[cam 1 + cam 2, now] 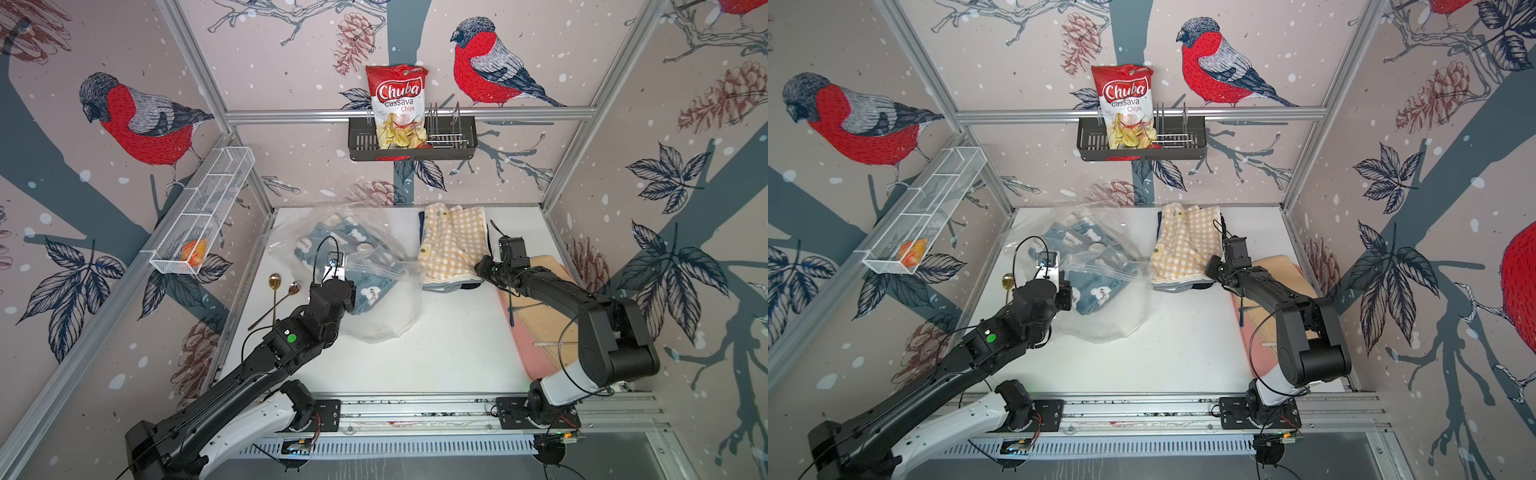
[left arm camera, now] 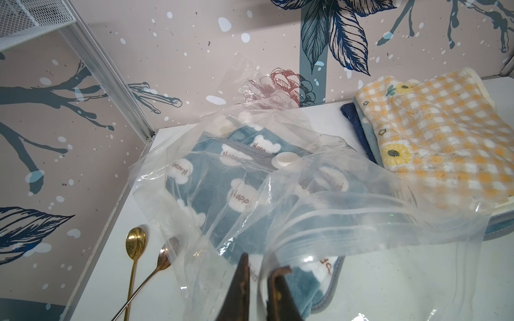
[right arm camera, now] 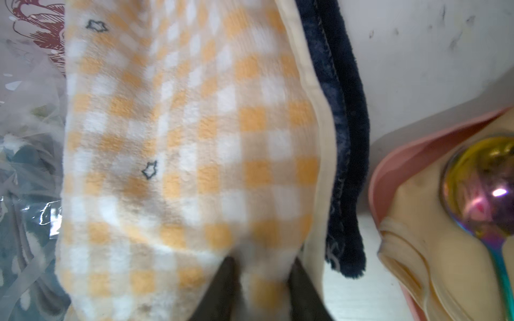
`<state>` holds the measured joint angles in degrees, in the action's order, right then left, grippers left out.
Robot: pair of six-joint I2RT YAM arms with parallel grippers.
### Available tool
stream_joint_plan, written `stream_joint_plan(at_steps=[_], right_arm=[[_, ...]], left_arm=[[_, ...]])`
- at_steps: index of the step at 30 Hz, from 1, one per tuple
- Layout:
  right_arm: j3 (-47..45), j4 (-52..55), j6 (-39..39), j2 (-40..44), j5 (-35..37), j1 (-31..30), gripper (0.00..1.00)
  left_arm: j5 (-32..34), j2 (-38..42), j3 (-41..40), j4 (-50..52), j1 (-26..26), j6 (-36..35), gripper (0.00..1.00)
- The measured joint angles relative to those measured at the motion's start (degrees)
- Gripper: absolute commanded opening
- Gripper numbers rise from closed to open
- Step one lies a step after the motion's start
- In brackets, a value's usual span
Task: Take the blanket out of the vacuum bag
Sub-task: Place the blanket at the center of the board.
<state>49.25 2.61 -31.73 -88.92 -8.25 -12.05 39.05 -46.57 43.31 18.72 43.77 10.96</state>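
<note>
Blue fleece blanket (image 2: 211, 180) lies inside vacuum bag (image 2: 347, 211), far left on table (image 1: 436, 353). Left gripper (image 2: 262, 262) jaws nearly together, pinching bag film near zip edge. Right gripper (image 3: 262, 261) jaws nipping yellow check cloth (image 3: 180, 125) outside bag. Blanket likely soft, light, floppy; bag slippery. Best hold: blanket's near corner at mouth.

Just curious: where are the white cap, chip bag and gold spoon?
white cap (image 2: 284, 159), left wrist view, its flat top.
chip bag (image 1: 397, 92), in a top view, its red logo.
gold spoon (image 2: 135, 242), left wrist view, its bowl.
</note>
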Motion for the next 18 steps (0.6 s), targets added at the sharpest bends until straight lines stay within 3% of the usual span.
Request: stream_joint_plan(at_steps=[12,18], right_arm=[[-0.1,-0.1,0.2,8.7,2.2,1.0,0.00],[-1.2,1.3,0.5,8.2,2.1,1.6,0.00]], left_arm=[[-0.2,0.4,0.0,0.0,0.0,0.0,0.12],[-0.5,0.5,0.0,0.0,0.0,0.0,0.12]])
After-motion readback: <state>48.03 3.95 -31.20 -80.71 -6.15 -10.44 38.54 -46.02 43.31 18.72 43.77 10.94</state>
